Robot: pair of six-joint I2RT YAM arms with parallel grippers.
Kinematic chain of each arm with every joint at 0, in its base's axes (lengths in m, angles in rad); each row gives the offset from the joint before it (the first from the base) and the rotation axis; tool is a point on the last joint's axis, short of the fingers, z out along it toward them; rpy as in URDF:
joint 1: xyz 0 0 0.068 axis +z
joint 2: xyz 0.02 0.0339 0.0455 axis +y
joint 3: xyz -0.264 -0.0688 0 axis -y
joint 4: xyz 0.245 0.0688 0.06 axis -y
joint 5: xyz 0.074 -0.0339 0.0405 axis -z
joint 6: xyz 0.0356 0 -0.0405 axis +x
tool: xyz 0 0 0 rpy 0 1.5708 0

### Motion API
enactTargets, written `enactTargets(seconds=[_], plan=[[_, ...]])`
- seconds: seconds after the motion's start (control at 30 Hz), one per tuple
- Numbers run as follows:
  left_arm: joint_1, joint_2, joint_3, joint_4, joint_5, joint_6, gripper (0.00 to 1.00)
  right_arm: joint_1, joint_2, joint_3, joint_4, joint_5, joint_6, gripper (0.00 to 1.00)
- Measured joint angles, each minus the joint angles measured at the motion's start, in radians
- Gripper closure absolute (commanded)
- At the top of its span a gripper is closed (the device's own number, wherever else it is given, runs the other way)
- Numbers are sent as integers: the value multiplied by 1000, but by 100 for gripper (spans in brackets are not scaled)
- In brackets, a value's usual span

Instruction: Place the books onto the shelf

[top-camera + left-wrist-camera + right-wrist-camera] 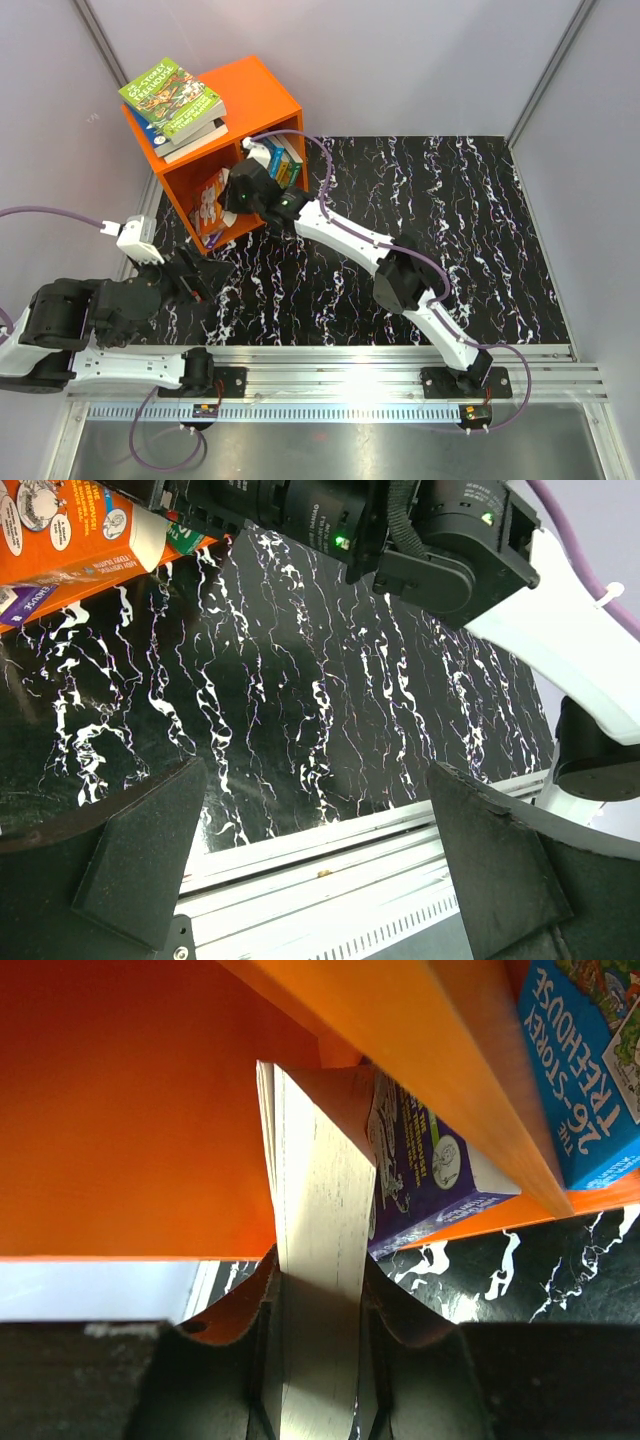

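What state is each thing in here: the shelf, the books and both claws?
Bright orange cube shelf: open-fronted, partly filled.
Green-covered paperback stack: lying flat on top of the shelf.
Cream-edged paperback: gripped, partly inside a compartment.
Right claw: shut on that paperback.
Left claw: open, empty, above the black marbled table.

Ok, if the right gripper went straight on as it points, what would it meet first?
The right gripper is shut on a book, poking into the shelf beside a purple book. Probably the shelf's orange inner wall comes first, though depth is unclear.
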Motion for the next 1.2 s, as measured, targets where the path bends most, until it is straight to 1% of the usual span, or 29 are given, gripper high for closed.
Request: enactTargets(seconds=[0.03, 0.1, 0.13, 0.17, 0.2, 0.27, 0.3, 0.37, 0.6, 0.7, 0.73, 0.8, 0.83, 0.87, 0.9, 0.93, 0.97, 1.03, 1.13, 1.17, 1.2], plan=[[0, -1, 0, 0, 0, -1, 1, 0, 3, 2, 0, 4, 5, 88], [0, -3, -2, -1, 0, -1, 1, 0, 8, 8, 2, 12, 12, 73], [0, -5, -3, -1, 0, -1, 1, 0, 11, 10, 2, 15, 18, 64], [0, -6, -3, -1, 0, -1, 1, 0, 11, 10, 2, 18, 23, 48], [0, -9, -4, -1, 0, -1, 1, 0, 11, 10, 4, 21, 35, 39], [0, -15, -10, 0, 0, -2, 1, 1, 11, 15, 21, 24, 51, 27], [0, -19, -15, -1, 0, -2, 1, 1, 11, 20, 28, 28, 60, 16], [0, -25, -23, -2, 0, -3, 1, 2, 11, 30, 34, 34, 72, 12], [0, -26, -43, 2, 4, -2, 1, 2, 11, 50, 44, 49, 101, 11], [0, -25, -91, 4, 9, 0, 2, 2, 11, 50, 45, 49, 103, 12], [0, -23, -116, 3, 13, -1, 10, 2, 11, 50, 46, 49, 103, 12], [0, -22, -179, 3, 18, -6, 24, 2, 11, 50, 45, 49, 103, 23], [0, -23, -215, 4, 21, -8, 54, 2, 11, 50, 45, 48, 103, 30], [0, -26, -244, 5, 21, -18, 68, 2, 11, 50, 45, 48, 104, 40], [0, -35, -278, 3, 19, -18, 84, 2, 11, 50, 46, 48, 101, 46], [0, -52, -311, 3, 18, -23, 96, 2, 11, 50, 46, 47, 103, 48], [0, -73, -339, 1, 16, -29, 100, 2, 11, 50, 47, 46, 104, 48], [-1, -129, -373, -3, 5, -35, 100, 2, 11, 50, 49, 44, 105, 47], [1, -195, -376, -14, -21, -27, 100, 1, 11, 50, 50, 39, 104, 48], [1, -200, -376, -14, -27, -11, 98, 1, 11, 49, 50, 38, 104, 48], [1, -195, -377, -5, -26, 26, 93, 1, 11, 49, 50, 37, 104, 48]])
